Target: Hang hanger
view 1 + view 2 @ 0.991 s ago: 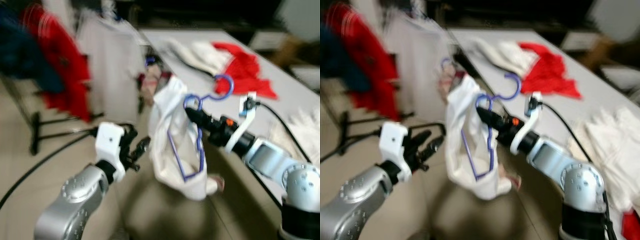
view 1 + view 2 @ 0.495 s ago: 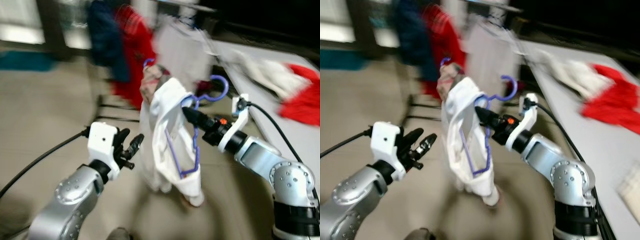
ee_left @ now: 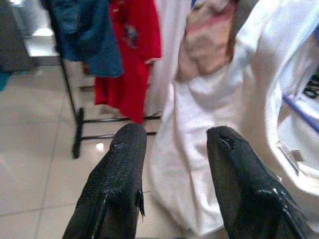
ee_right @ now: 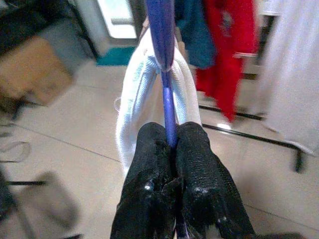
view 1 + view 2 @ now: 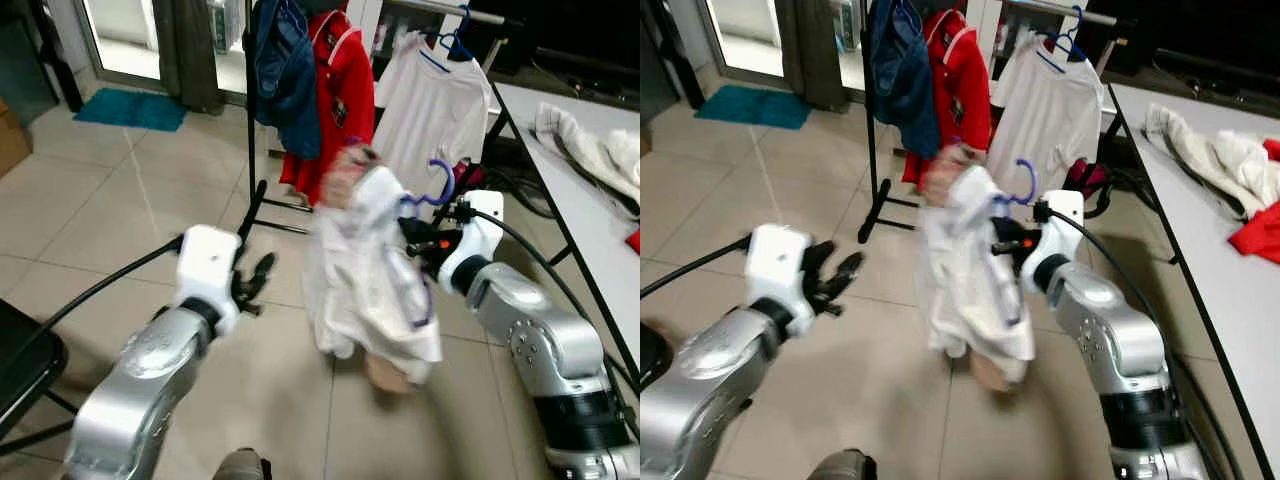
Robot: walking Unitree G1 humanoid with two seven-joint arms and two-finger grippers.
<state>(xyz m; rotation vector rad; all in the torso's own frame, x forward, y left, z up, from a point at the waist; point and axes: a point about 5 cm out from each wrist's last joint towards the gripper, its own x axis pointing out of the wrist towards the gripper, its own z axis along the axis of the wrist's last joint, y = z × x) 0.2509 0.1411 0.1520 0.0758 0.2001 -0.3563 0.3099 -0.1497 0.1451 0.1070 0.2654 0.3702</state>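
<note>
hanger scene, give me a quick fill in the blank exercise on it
1. The right end effector is shut on a ____ hanger.
2. The garment draped on that hanger is ____.
3. The left end effector has its fingers ____, holding nothing.
4. On the rack, a red shirt hangs beside a ____ garment.

Missing words: purple; white; open; blue

Pale tiled floor (image 5: 120, 190) runs to a glass door (image 5: 125, 30) with a teal mat (image 5: 130, 108) before it. A black clothes rack (image 5: 250, 150) holds shirts; a grey table (image 5: 1200, 200) carries heaped laundry.
</note>
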